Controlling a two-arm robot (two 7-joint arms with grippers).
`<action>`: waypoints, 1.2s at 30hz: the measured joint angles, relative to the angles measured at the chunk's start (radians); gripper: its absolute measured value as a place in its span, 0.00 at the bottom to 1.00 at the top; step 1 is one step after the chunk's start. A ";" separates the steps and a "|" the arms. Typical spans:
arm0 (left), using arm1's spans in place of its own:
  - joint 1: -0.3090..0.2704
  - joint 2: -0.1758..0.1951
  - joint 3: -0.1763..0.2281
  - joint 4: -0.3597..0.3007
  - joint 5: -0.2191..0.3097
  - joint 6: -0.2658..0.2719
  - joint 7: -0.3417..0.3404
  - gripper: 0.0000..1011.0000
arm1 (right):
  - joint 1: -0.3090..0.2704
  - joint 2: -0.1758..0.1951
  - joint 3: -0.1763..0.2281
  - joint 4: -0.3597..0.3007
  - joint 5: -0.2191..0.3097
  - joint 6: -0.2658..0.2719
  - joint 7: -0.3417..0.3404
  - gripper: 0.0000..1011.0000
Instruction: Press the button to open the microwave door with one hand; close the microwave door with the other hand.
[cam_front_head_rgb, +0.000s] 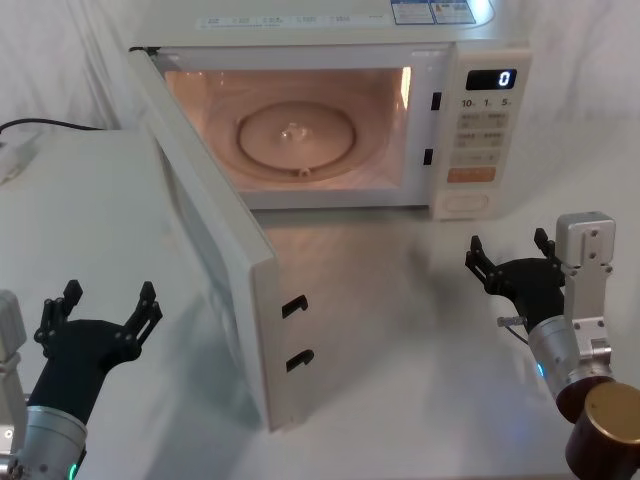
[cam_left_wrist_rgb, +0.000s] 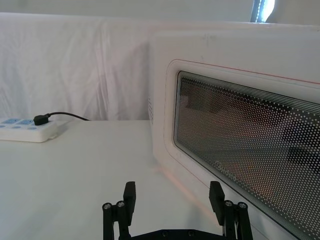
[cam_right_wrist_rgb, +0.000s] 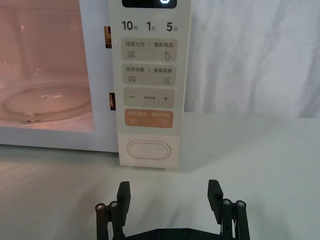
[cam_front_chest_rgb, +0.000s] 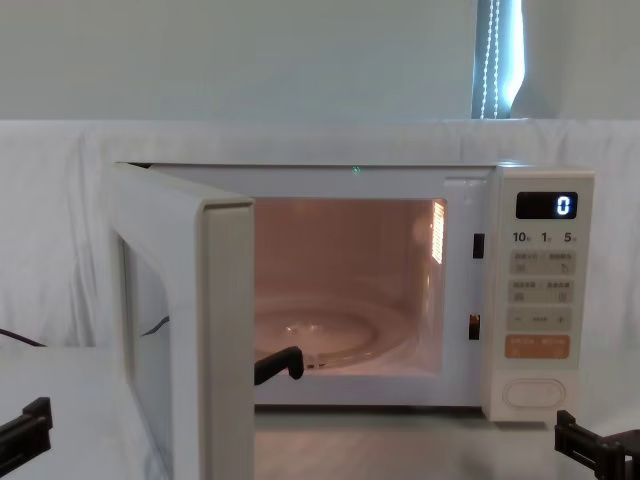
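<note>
Found the microwave (cam_front_head_rgb: 330, 110) at the back of the table (cam_front_head_rgb: 420, 350), cavity lit and one glass turntable (cam_front_head_rgb: 295, 135) visible inside. Found the microwave door (cam_front_head_rgb: 215, 270) swung wide toward the robot's left, its two black latch hooks (cam_front_head_rgb: 297, 333) pointing right at the free edge. Judged the opening step done and the closing step not yet done.

Located the right gripper (cam_front_head_rgb: 510, 262) low in front of the control panel, apart from it, fingers spread and holding nothing. Seen from its wrist, a little to the right of the button (cam_right_wrist_rgb: 148, 150), the lowest key on the panel, directly under one orange key (cam_right_wrist_rgb: 149, 118). Judged that position consistent with a pressing station, clear of the door's swing.

Located the left gripper (cam_front_head_rgb: 98, 322) outside the open door, near its windowed outer face (cam_left_wrist_rgb: 250, 155), fingers likewise spread and empty, not touching. Judged it placed there to push the door shut from the outside.

Counted: one microwave, one door, one display (cam_front_head_rgb: 490, 79) reading 0, two grippers, one power strip (cam_left_wrist_rgb: 27, 129) with one plug seated, well to the left.
</note>
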 joint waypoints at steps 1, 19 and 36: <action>0.000 0.000 0.000 0.000 0.000 0.000 0.000 0.94 | 0.000 0.000 0.000 0.000 0.000 0.000 0.000 0.99; 0.000 0.000 0.000 0.000 0.000 0.000 0.000 0.41 | 0.000 0.000 0.000 0.000 0.000 0.000 0.000 0.99; 0.000 0.000 0.000 0.000 0.000 0.000 0.000 0.00 | 0.000 0.000 0.000 0.000 0.000 0.000 0.000 0.99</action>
